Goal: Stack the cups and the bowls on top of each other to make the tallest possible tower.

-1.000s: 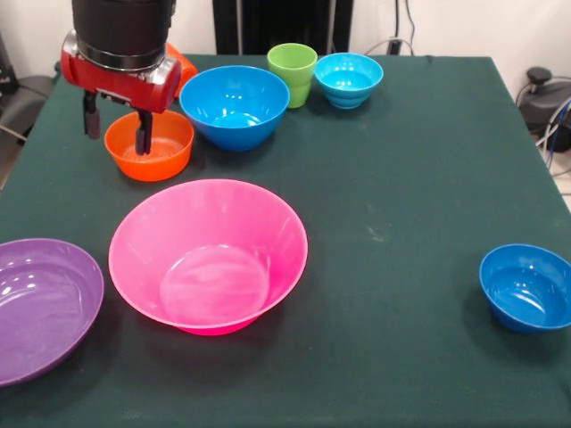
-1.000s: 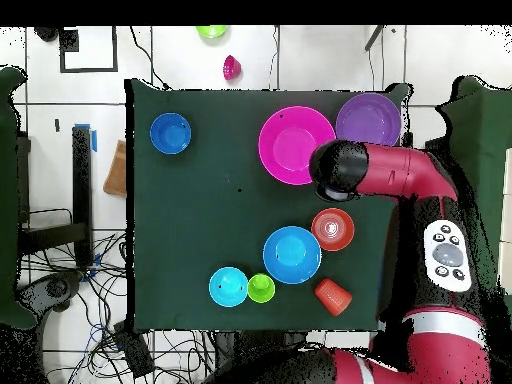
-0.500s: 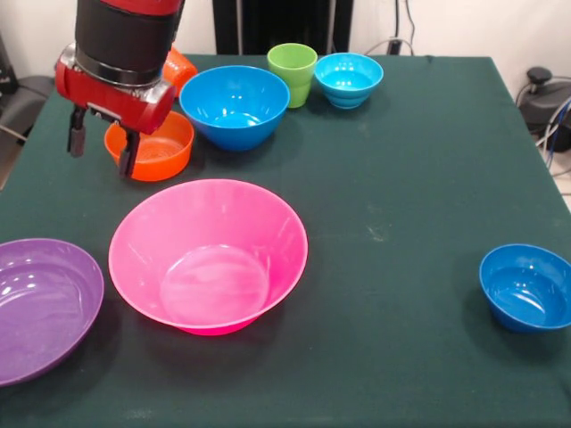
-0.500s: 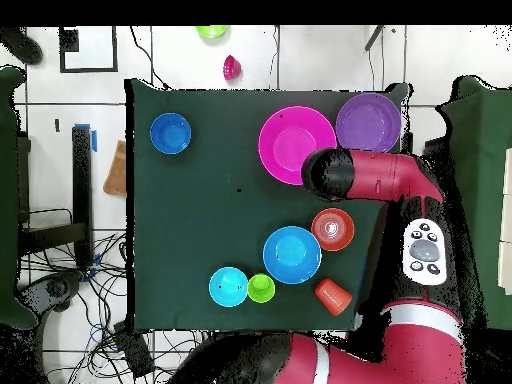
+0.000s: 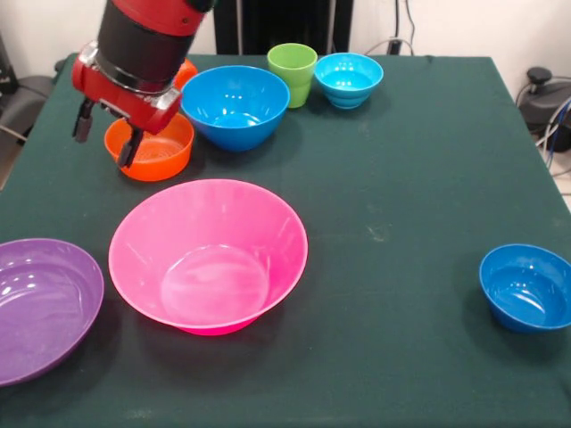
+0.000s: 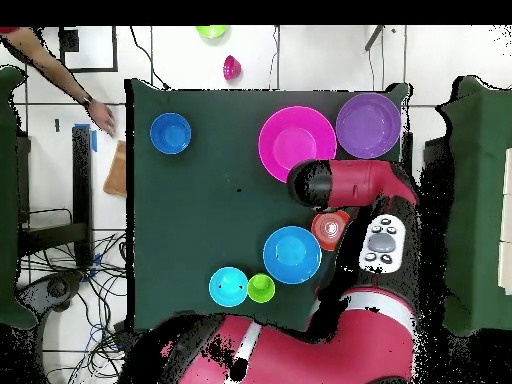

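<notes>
My gripper [image 5: 105,138] is open and empty. It hangs tilted above the table in front of and to the left of the small orange bowl [image 5: 159,150]. The ribbed orange cup [image 5: 186,71] shows only as a sliver behind the arm. The medium blue bowl [image 5: 234,105], lime green cup [image 5: 292,71] and small cyan bowl [image 5: 348,78] stand in a row at the back. The huge pink bowl [image 5: 210,254] is near the middle, the purple bowl [image 5: 40,303] at the front left and the small dark blue bowl [image 5: 526,287] at the front right. No bowl or cup is stacked on another. In the overhead view the arm's wrist [image 6: 312,183] hides the gripper and part of the orange bowl [image 6: 328,228].
A dark green cloth covers the table [image 5: 401,178]. In the overhead view a person's arm [image 6: 60,70] reaches in at the top left corner, the hand [image 6: 104,120] near the table edge by the dark blue bowl [image 6: 170,133].
The gripper has come down a little and shifted slightly left, now tilted. In the overhead view the wrist moved left, and a person's arm has come in at the top left.
</notes>
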